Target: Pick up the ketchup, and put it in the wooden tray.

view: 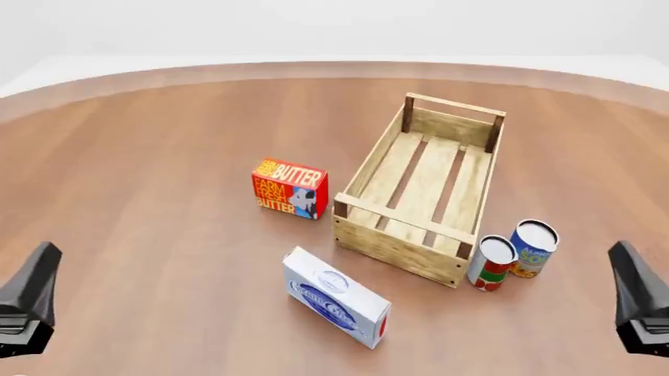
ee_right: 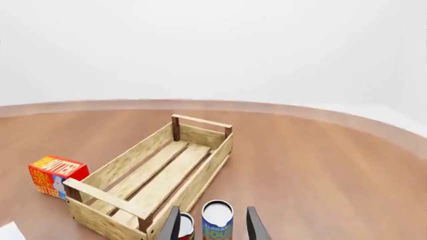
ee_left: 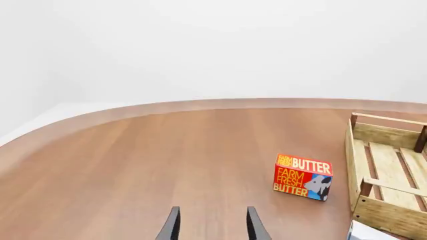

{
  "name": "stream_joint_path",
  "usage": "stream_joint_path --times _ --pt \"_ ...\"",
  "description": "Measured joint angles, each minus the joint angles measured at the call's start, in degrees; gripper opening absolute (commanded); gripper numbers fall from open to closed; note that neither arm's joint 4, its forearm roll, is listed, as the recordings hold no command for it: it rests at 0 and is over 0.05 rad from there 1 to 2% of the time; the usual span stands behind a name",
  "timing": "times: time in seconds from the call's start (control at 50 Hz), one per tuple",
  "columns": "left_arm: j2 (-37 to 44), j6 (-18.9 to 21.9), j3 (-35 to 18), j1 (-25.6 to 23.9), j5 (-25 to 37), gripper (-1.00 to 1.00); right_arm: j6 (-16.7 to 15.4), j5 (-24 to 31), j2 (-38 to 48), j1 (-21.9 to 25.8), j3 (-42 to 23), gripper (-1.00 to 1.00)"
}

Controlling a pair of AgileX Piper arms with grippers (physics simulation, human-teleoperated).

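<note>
Left gripper [ee_left: 211, 227]: fingers parted, nothing between them, over bare table [view: 157, 235]. Right gripper [ee_right: 212, 227]: fingers parted, empty, above the two cans.

White-and-blue box [view: 337, 308]: lying flat, nearest, print unreadable.

Red-green-white can [view: 491, 264] and blue can [view: 533, 248]: upright, touching or nearly so, just beside the tray's near right corner; labels not legible.

Wooden tray [view: 361, 176]: mid-table, set at an angle, slatted bottom bare.

Butter box [view: 290, 188]: left of the tray, apart from it; reads "FARM FRESH BUTTER".

Ketchup: cannot be found in any view.
</note>
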Motion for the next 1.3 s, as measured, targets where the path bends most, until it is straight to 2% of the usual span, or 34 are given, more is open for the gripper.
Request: stream_joint_path --times 0.32,0.46,0.68,0.84,1.1,1.3 --pt "0.0 0.0 0.0 0.0 0.0 1.00 -0.1 1.1 0.3 2.5 -2.0 1.00" --pt "0.0 0.0 0.0 0.0 0.0 1.00 -0.1 0.1 4.2 4.7 -3.0 1.00" --pt "0.0 0.0 0.0 0.0 0.0 1.00 -0.3 -8.1 17.8 9.8 -4.2 1.00" --pt "0.0 0.0 0.0 0.0 0.0 1.00 -1.5 -13.6 27.5 14.2 -6.0 1.00" --pt "0.0 0.0 0.0 0.0 0.0 1.00 -3.1 -18.0 40.7 22.7 -11.2 1.00" --pt "0.0 0.0 0.0 0.0 0.0 1.00 -4.4 -18.8 48.2 29.0 -15.7 1.00"
